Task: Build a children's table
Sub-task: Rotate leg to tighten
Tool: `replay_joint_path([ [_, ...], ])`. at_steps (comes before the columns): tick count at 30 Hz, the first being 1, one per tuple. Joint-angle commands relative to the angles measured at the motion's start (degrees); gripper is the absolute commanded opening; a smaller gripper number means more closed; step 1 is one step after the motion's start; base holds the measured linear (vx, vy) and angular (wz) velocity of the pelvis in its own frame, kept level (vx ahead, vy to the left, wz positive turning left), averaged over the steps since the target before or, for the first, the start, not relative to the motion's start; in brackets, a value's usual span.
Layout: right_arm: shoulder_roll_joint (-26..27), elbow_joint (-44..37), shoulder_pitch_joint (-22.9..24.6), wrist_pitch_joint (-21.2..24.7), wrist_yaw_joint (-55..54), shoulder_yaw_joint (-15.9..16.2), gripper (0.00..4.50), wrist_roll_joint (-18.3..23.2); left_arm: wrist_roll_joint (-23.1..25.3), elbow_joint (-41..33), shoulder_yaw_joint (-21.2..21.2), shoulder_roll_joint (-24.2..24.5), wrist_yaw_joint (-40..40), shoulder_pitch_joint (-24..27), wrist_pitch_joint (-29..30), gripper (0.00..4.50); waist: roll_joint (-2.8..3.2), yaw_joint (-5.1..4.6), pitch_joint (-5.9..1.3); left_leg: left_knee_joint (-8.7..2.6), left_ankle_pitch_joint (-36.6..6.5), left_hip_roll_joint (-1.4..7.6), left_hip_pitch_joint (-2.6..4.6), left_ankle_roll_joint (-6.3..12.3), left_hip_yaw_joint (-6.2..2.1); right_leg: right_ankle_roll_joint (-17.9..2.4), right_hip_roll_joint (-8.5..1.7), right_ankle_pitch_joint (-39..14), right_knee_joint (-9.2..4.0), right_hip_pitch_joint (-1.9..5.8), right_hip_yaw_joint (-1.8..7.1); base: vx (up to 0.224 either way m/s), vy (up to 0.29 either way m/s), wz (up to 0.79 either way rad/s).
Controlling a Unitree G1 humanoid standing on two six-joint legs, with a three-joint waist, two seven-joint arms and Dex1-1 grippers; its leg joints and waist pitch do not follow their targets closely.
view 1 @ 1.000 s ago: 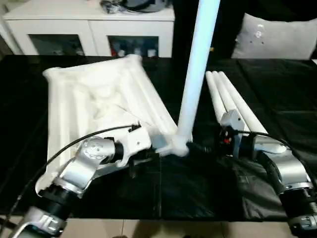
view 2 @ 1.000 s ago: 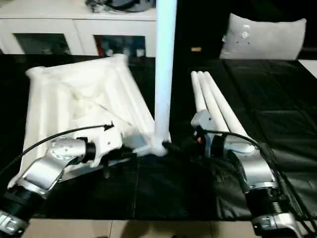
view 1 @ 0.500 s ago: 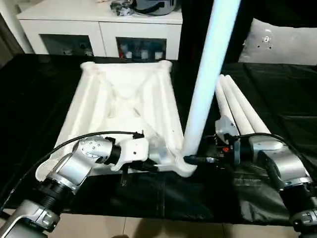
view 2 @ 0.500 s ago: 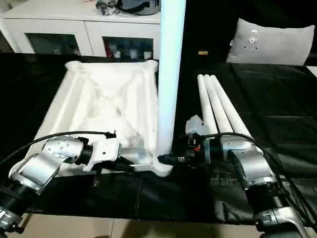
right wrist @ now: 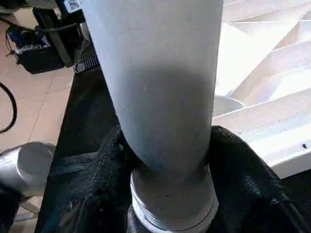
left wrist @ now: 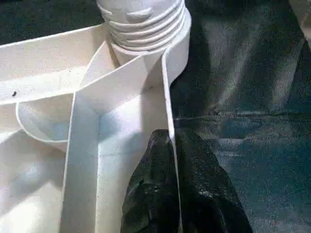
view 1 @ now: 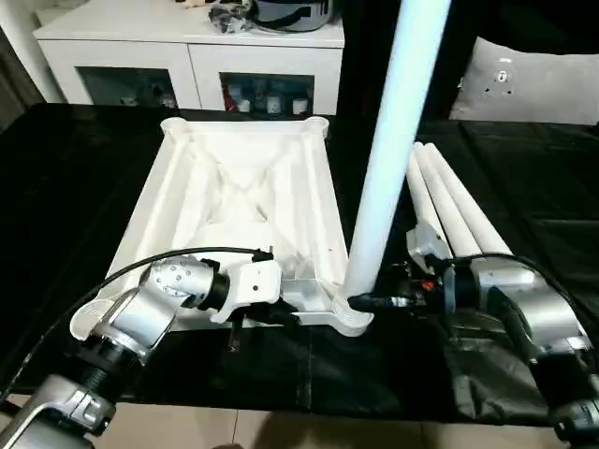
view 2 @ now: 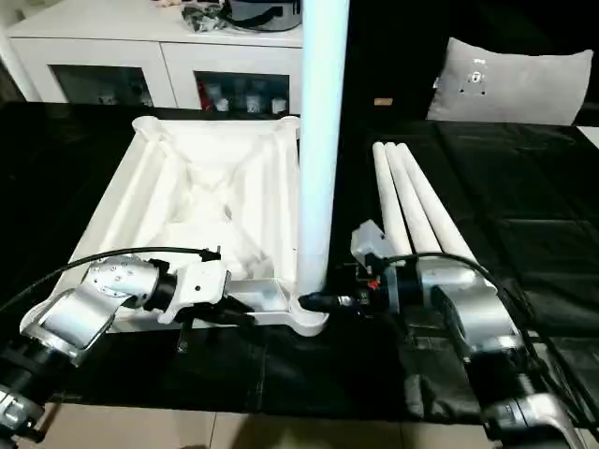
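Note:
The children's table top (view 1: 234, 196) lies upside down on the black cloth, ribbed underside up. One white leg (view 1: 393, 140) stands upright in the near right corner socket (view 1: 354, 320), its threads (left wrist: 143, 24) showing above the socket. Three more legs (view 1: 449, 206) lie side by side to the right. My left gripper (left wrist: 172, 184) is shut on the top's near rim wall, just left of that socket. My right gripper (view 1: 370, 301) reaches in from the right. Its black fingers (right wrist: 109, 165) press both sides of the upright leg's base.
A white cabinet with glass doors (view 1: 187, 56) stands behind the table. A grey cushion (view 1: 524, 79) sits at the back right. The black cloth (view 1: 84, 168) covers the work surface, and its front edge runs just below my forearms.
The table top has swung from skewed to square on the cloth, with the leg standing in it. My right gripper's fingers have closed in around the leg's base. The view has also shifted.

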Motion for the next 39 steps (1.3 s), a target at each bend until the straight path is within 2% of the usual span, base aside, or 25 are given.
replay_joint_path([
  [1, 1.70, -3.78, 2.52, 3.52, -2.23, 1.21, 1.94, 2.15, -0.28, -1.45, -1.59, -2.28, 1.65, 2.22, 5.11, 0.00, -0.36, -0.21, -3.28, -4.18, -5.58, 2.28, -0.86, 3.69, 0.01, -10.24, -3.29, -15.39, -3.61, 3.48, 3.53, 0.000, 0.000, 0.00],
  [4, 4.00, -4.64, 3.75, 4.53, -7.62, 1.32, 1.94, 0.63, -0.74, -3.31, -0.45, -3.60, 4.49, 3.03, 9.31, 0.00, -0.56, -0.39, -3.05, -4.42, -6.92, 2.22, -0.89, 3.12, -0.03, -9.53, -3.29, -17.94, -4.05, 3.41, 3.41, 0.000, 0.000, 0.00],
  [7, 12.96, -0.42, 2.93, 5.14, -26.05, -0.47, 1.93, -4.99, -0.69, -5.69, 2.30, -9.06, 13.55, 3.58, 17.85, 0.00, -0.57, -1.55, -2.12, -4.54, -13.00, 1.43, -0.47, 1.00, -0.07, -4.66, -3.11, -32.20, -6.10, 2.70, 2.83, -0.017, -0.002, -0.02],
  [10, 18.59, 2.70, 1.35, 6.11, -35.84, -2.47, 1.93, -6.16, -1.06, -5.75, 4.60, -14.21, 20.28, 2.90, 23.13, 0.00, -0.14, -4.08, -1.83, -3.86, -18.62, 0.61, 0.06, -0.93, -0.74, 1.22, -2.95, -42.73, -8.20, 2.24, 0.59, -0.065, 0.007, -0.12],
  [11, 19.79, 3.40, 0.96, 6.21, -38.35, -2.92, 1.93, -6.69, -1.05, -5.69, 5.15, -15.44, 21.89, 2.68, 24.23, 0.00, -0.02, -5.12, -2.07, -3.86, -20.05, 0.59, -0.12, -0.38, -1.22, 2.53, -2.94, -42.04, -8.80, 2.87, -0.39, -0.060, 0.038, -0.10],
  [13, 24.95, 7.05, -1.14, 6.08, -48.54, -5.28, 1.93, -7.34, -0.12, -3.53, 7.69, -20.72, 29.69, 0.77, 25.81, 0.00, 1.36, -6.73, -1.71, -4.30, -25.72, 1.57, 0.67, 0.36, -1.84, 2.16, -2.65, -38.91, -9.94, 2.87, -1.97, -0.030, 0.019, -0.05],
  [14, 25.82, 7.57, -1.47, 6.06, -50.29, -5.70, 1.93, -7.37, 0.09, -3.13, 8.21, -21.67, 31.18, 0.42, 26.04, 0.00, 1.87, -7.90, -1.68, -5.19, -30.21, 2.66, 0.57, 0.30, -2.63, 1.33, -2.64, -33.57, -9.44, 4.06, -2.82, 0.000, 0.000, 0.00],
  [15, 27.36, 9.49, -2.65, 4.15, -54.66, -5.86, 1.93, -8.69, 0.66, -1.05, 9.53, -23.95, 35.39, -1.08, 25.42, 0.00, 2.08, -8.08, -1.51, -7.42, -35.57, 4.85, -0.87, 0.58, -3.64, 0.41, -2.53, -25.42, -5.94, 6.00, -1.74, 0.000, 0.000, 0.00],
  [16, 27.63, 9.88, -2.91, 3.52, -55.56, -5.79, 1.93, -9.08, 0.85, -0.54, 9.83, -24.44, 36.50, -1.47, 25.21, 0.00, 2.35, -7.67, -1.68, -8.30, -37.77, 5.61, -0.98, 0.35, -3.92, -0.45, -2.60, -21.16, -3.97, 6.43, -0.66, -0.077, 0.027, -0.01],
  [17, 28.18, 10.76, -3.46, 2.12, -56.52, -6.02, 1.93, -9.09, 1.31, 0.98, 10.69, -25.48, 39.43, -2.53, 24.28, 0.00, 1.84, -7.04, -1.15, -8.76, -41.22, 5.01, 0.44, -0.36, -2.92, -1.93, -2.40, -21.11, -4.27, 4.77, 0.47, 0.000, 0.000, 0.00],
  [18, 29.17, 11.21, -3.85, 1.45, -56.93, -6.98, 2.28, -8.72, 1.77, 1.97, 11.42, -26.51, 41.54, -3.48, 24.03, 0.00, -0.05, -7.76, -0.73, -4.41, -36.89, 0.93, 3.79, -0.18, -0.97, 0.37, -2.69, -37.98, -10.08, 0.64, -1.08, 0.000, 0.000, 0.00],
  [19, 29.98, 11.27, -4.06, 0.98, -56.96, -7.96, 2.49, -8.38, 2.28, 2.46, 11.95, -27.28, 43.07, -4.24, 24.31, 0.00, -0.10, -7.94, -0.08, -1.13, -33.16, -0.99, 6.40, -0.10, -0.14, 2.86, -2.48, -46.68, -13.89, -2.06, -4.26, 0.000, 0.000, 0.00],
  [20, 30.19, 11.07, -4.05, 0.44, -56.96, -8.31, 2.63, -8.48, 2.69, 2.50, 12.10, -27.56, 43.76, -4.59, 24.71, 0.00, 1.24, -9.13, -0.60, 0.49, -28.54, -0.98, 5.71, 1.01, -0.10, 7.52, -2.68, -48.52, -15.68, 0.03, -8.53, 0.000, 0.000, 0.00],
  [21, 30.34, 10.81, -4.02, -0.22, -57.05, -8.57, 2.63, -8.79, 3.25, 2.36, 12.12, -27.77, 44.40, -4.92, 25.46, 0.00, 2.61, -9.09, -1.05, -5.53, -33.90, 4.19, -2.71, 1.68, -3.42, 8.30, -3.26, -32.49, -3.80, 9.44, -6.27, 0.000, 0.000, 0.00],
  [22, 29.84, 10.13, -3.62, -0.71, -55.80, -8.46, 2.75, -8.70, 3.55, 2.33, 11.99, -27.44, 44.22, -5.00, 25.76, 0.00, 3.22, -4.41, -0.63, -10.22, -43.39, 5.79, -3.72, 0.20, -2.76, 0.57, -2.04, -11.39, 3.11, 7.97, -0.60, 0.072, 0.060, -0.20],
  [23, 29.65, 9.98, -3.51, -0.92, -55.54, -8.36, 2.75, -8.69, 3.61, 2.36, 11.94, -27.29, 44.16, -4.98, 25.74, 0.00, 3.22, -4.41, -0.63, -10.22, -43.39, 5.79, -3.72, 0.20, -2.76, 0.57, -2.04, -11.39, 3.11, 7.97, -0.60, 0.143, -0.032, -0.08],
  [24, 28.51, 9.17, -2.90, -2.13, -54.07, -7.76, 3.01, -8.66, 3.93, 2.61, 11.61, -26.44, 43.81, -4.88, 25.57, 0.00, -1.42, -6.44, -1.68, -5.30, -31.06, 1.09, 0.21, -0.69, -3.29, 2.56, -5.32, -33.80, -4.26, 5.01, 2.06, 0.143, -0.032, -0.08],
  [25, 27.43, 8.37, -2.36, -2.65, -52.50, -7.22, 3.01, -8.54, 4.14, 2.76, 11.05, -25.46, 43.00, -4.72, 25.15, 0.00, -0.16, -5.02, -1.60, -3.25, -22.82, -0.72, -0.23, -1.24, -2.01, 3.32, -6.26, -45.10, -6.47, 3.98, 2.20, 0.053, -0.068, -0.16],
  [26, 26.83, 7.93, -2.06, -2.89, -51.61, -6.91, 3.08, -8.46, 4.26, 2.86, 10.69, -24.88, 42.51, -4.64, 24.87, 0.00, -1.59, -4.38, -2.23, -2.92, -10.19, -0.09, -2.89, 1.06, -2.34, 3.83, -6.88, -44.88, -6.05, 4.71, 3.78, 0.013, -0.047, -0.19],
  [28, 23.31, 5.43, -0.57, -4.21, -46.34, -6.82, 3.31, -7.30, 4.04, 3.24, 10.07, -22.43, 39.71, -4.07, 23.06, 0.00, -0.56, -3.14, -4.05, -2.90, 6.24, 0.30, -3.25, 3.62, -2.60, -1.54, -4.46, -15.00, -2.63, 5.09, 3.50, 0.053, -0.047, -0.14],
  [29, 22.06, 4.85, -0.29, -4.83, -44.81, -6.87, 3.31, -7.22, 3.96, 3.37, 9.78, -21.65, 38.57, -3.91, 22.60, 0.00, -0.02, -3.17, -4.83, -1.85, 17.93, -0.12, -3.89, 6.36, -2.77, -6.43, -3.14, 8.02, 0.04, 5.25, 2.95, 0.093, -0.013, -0.05],
  [30, 21.47, 4.73, -0.27, -5.04, -44.09, -6.95, 3.42, -7.24, 3.97, 3.43, 9.62, -21.30, 38.08, -3.86, 22.33, 0.00, 0.06, -3.10, -4.69, -1.05, 23.72, -0.32, -3.26, 8.39, -2.37, -10.92, -2.07, 21.25, 0.87, 4.32, 2.76, 0.093, -0.013, -0.05],
  [33, 17.38, 3.36, -0.13, -5.89, -38.80, -7.19, 3.67, -6.90, 3.78, 3.20, 8.38, -18.87, 34.03, -3.20, 20.80, 0.00, -0.14, -2.74, -4.39, -1.29, 17.03, -0.41, -3.21, 12.26, -1.57, -15.86, -2.42, 21.13, 0.38, 4.44, 2.84, 0.024, 0.004, -0.01],
  [35, 13.25, 1.79, -0.23, -5.80, -33.04, -7.25, 3.86, -6.15, 3.66, 2.92, 6.92, -16.40, 30.02, -2.49, 19.71, 0.00, 0.02, -2.40, -3.82, -1.71, 9.00, 0.54, -3.23, 13.23, -1.39, -15.97, -2.88, 8.94, -0.55, 4.55, 2.84, 0.000, 0.000, 0.00],
  [39, 7.09, 1.63, -1.73, -6.51, -25.82, -6.56, 4.16, -5.36, 3.91, 2.85, 4.22, -12.09, 24.31, -1.58, 17.10, 0.00, 0.24, -2.10, -2.75, -2.83, -2.11, 1.50, -2.69, 8.84, -1.18, -12.51, -2.99, -10.27, -2.45, 4.10, 2.75, -0.027, 0.007, -0.02],
])
